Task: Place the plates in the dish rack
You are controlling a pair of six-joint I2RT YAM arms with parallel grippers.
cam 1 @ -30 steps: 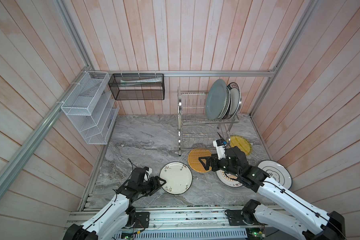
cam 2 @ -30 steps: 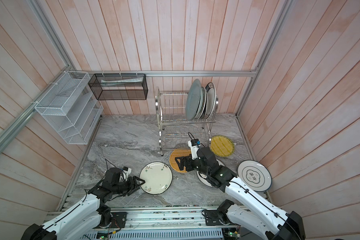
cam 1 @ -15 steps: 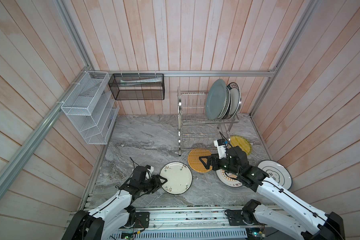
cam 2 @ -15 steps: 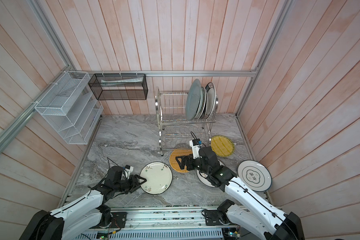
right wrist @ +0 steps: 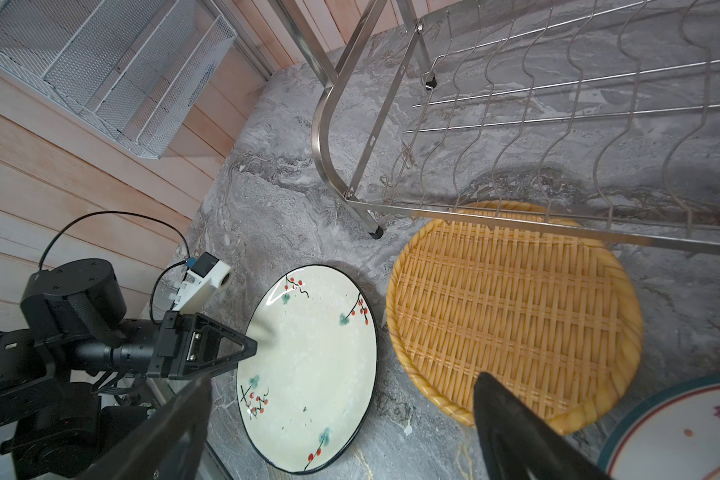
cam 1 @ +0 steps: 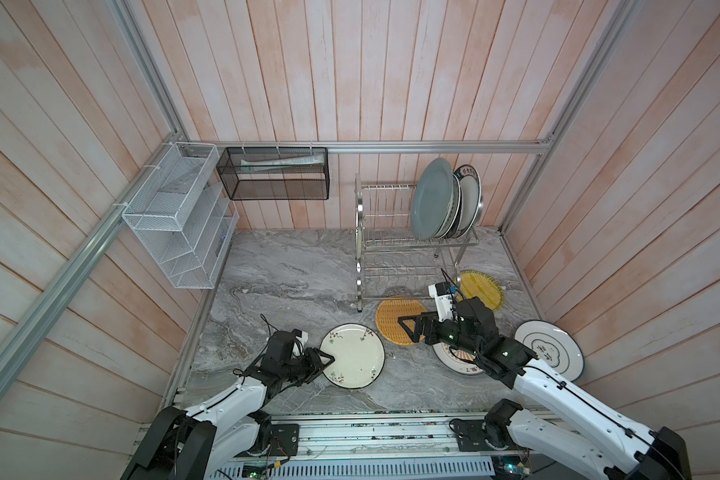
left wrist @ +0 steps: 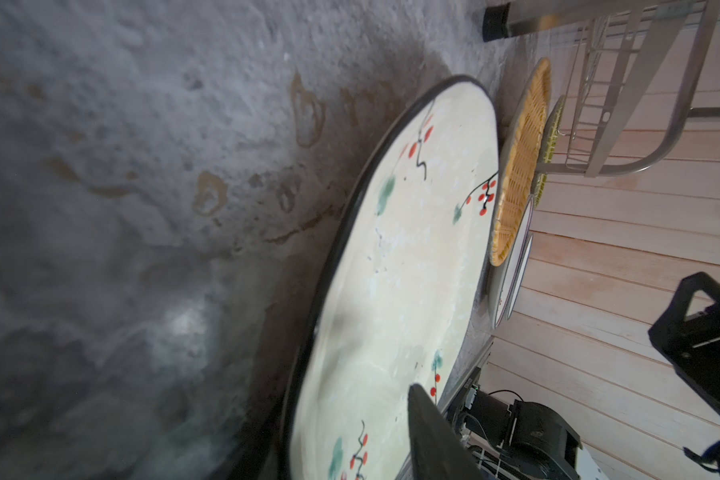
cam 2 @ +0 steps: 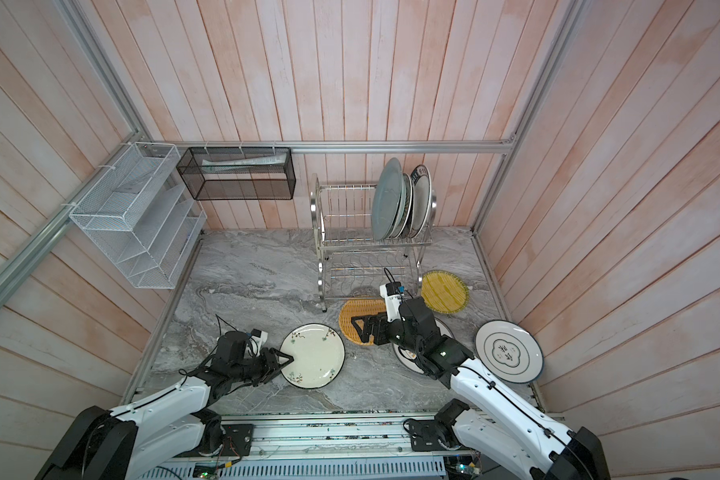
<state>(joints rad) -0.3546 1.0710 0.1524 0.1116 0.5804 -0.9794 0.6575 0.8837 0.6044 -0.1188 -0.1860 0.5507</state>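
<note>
Jaws of the left gripper (cam 1: pixel 326 365) straddle the left rim of the cream floral plate (cam 1: pixel 356 357) in both top views; whether they pinch it I cannot tell. The right gripper (cam 1: pixel 406 331) gapes above the orange woven plate (cam 1: pixel 391 318), which lies just before the dish rack (cam 1: pixel 391 249) with its upright plates (cam 1: pixel 433 199). The left wrist view shows one finger (left wrist: pixel 433 436) over the floral plate's face. In the right wrist view both fingers (right wrist: pixel 512 428) stand wide apart and hold nothing.

cream floral plate (right wrist: pixel 312 353), woven plate (right wrist: pixel 516 307), dish rack (right wrist: pixel 558 120)

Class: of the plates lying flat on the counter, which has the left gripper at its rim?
The cream plate with red berry sprigs and dark rim: the left gripper reaches over its edge; the rest lie farther right.
</note>
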